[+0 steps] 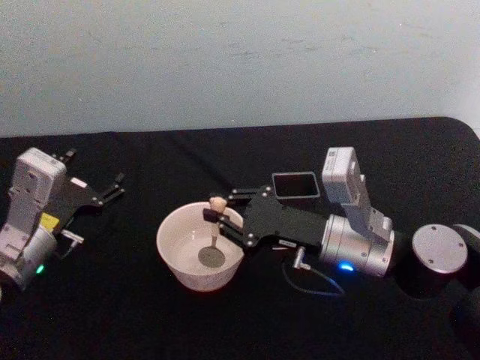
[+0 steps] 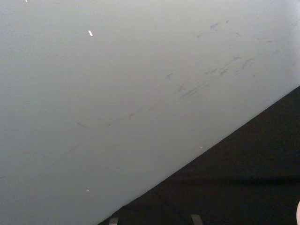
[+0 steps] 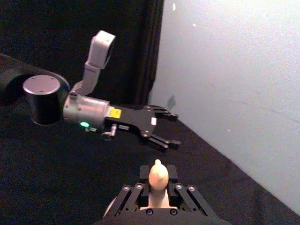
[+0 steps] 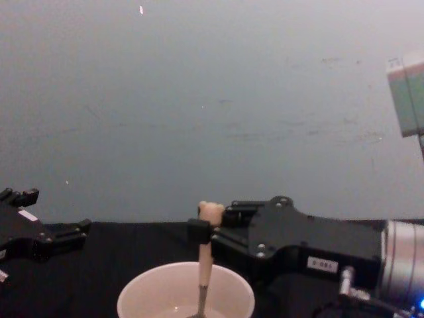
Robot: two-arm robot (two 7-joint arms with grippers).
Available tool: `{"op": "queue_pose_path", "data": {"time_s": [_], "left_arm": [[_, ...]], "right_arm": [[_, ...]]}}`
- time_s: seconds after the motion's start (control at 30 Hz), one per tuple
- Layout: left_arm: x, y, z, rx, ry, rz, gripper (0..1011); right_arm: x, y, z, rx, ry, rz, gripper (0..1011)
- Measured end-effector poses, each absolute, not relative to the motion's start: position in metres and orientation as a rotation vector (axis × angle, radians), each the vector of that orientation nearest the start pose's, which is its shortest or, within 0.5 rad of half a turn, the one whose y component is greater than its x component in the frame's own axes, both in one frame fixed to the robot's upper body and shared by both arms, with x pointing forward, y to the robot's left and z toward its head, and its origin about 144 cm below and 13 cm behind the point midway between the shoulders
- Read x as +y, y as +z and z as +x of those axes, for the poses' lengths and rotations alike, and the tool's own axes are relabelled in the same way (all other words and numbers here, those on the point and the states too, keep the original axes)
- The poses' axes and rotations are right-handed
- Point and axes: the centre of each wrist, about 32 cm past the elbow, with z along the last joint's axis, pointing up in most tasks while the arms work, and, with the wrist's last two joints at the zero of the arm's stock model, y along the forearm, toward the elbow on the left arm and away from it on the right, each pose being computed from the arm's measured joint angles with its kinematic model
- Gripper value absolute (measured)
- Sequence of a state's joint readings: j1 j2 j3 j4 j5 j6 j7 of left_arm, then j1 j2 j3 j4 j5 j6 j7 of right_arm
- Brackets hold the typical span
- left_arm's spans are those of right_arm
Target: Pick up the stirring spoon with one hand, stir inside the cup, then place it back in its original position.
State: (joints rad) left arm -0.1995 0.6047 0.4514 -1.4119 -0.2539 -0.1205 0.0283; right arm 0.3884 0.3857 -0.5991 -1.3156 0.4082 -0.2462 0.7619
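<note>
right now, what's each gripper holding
Left gripper: open, empty, left of the cup.
Right gripper: shut on the stirring spoon, which stands in the cup.

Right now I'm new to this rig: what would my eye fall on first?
The right tool holds the stirring spoon upright by its handle, bowl down inside the cream cup at the middle of the table. The left tool lies open at the left, and a dark square holder stands behind the right tool.

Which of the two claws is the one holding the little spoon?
The right gripper: it is closed on the stirring spoon, whose bowl dips into the cup. The left gripper is open and empty, off to the side.
</note>
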Motion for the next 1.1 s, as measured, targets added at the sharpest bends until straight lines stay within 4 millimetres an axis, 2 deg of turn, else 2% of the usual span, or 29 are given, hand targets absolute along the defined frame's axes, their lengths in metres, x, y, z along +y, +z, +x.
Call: {"op": "queue_pose_path", "data": {"time_s": [0.33,0.63,0.83,1.1], "left_arm": [[0.31,1.14,0.489,-0.285,1.248,0.305,1001],[0.31,1.14,0.489,-0.285,1.248,0.304,1001],[0.31,1.14,0.489,-0.285,1.248,0.305,1001],[0.31,1.14,0.489,-0.285,1.248,0.305,1001]], "right_arm": [[-0.189,1.153,0.533,-0.177,-0.336,-0.011,214],[-0.178,1.154,0.547,-0.186,-0.355,-0.005,214],[-0.177,1.155,0.554,-0.192,-0.378,-0.002,214],[-0.186,1.155,0.557,-0.192,-0.413,-0.009,213]]}}
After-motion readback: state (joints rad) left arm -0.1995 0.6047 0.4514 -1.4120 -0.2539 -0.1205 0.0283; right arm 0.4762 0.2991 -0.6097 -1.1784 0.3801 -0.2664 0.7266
